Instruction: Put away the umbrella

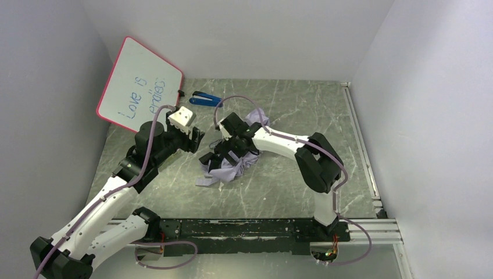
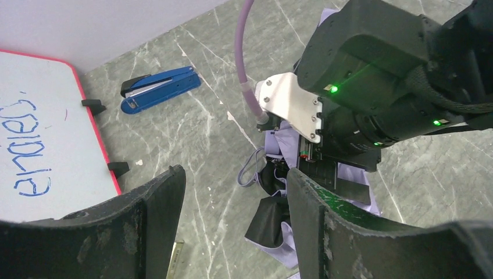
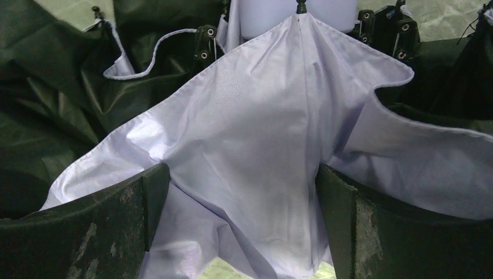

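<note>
My right pincer (image 3: pixel 241 192) is spread wide over the umbrella (image 1: pixel 232 165), which lies crumpled mid-table (image 1: pixel 279 192). A smooth lilac panel runs between the jaws, unpinched, with matte black folds around it. My left pincer (image 2: pixel 235 195) hangs parted and empty just beside. I judge I'm at the gathering step: next I must clench on slippery cloth, perhaps over hidden ribs.

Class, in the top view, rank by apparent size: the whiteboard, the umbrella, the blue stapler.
The whiteboard, largest.
The umbrella next, though the right arm covers part of it.
The blue stapler, clearly smallest.
</note>
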Robot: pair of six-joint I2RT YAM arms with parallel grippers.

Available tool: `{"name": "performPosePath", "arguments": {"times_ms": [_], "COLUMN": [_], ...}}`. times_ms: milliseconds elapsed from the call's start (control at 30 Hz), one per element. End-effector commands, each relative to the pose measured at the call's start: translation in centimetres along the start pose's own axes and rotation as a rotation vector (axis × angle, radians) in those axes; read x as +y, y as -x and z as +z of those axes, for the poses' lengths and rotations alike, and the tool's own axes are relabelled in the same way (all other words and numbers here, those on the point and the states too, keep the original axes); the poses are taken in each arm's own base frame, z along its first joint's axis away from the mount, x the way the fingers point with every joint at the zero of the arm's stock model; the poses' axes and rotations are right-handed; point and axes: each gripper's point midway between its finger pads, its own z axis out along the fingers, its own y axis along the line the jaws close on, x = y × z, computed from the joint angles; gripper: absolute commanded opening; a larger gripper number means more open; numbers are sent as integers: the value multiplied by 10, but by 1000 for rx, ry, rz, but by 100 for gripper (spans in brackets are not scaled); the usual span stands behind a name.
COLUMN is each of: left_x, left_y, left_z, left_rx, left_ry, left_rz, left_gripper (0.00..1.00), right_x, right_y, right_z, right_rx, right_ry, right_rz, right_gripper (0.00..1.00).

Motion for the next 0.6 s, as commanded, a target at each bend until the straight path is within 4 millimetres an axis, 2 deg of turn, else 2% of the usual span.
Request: {"name": "performPosePath", "arguments": {"times_ms": [0,133,300,433,500,567], "left_x": [7,7,7,6,6,5], "left_y": [11,10,7,6,5,3], "left_z": [-3,-4,-3,-1,0,1], "left_rx": [-24,-21,-15,-12,-7,0], "left_ry": [28,28,27,25,21,18], "left_rz": [15,25,24,20,20,22], "left_gripper": [69,69,69,68,68,68], "right_x": [-11,-24,-21,-23,-26,-29], "right_y": [-22,-56,-93,-106,-108,-110], "right_z": [27,47,57,59,58,56], "right_rx": [89,194,309,334,334,332], "right_ry": [-32,-17,6,6,9,19], "right_rz": [43,115,114,135,151,170], "right_gripper": [100,100,95,77,64,55]}}
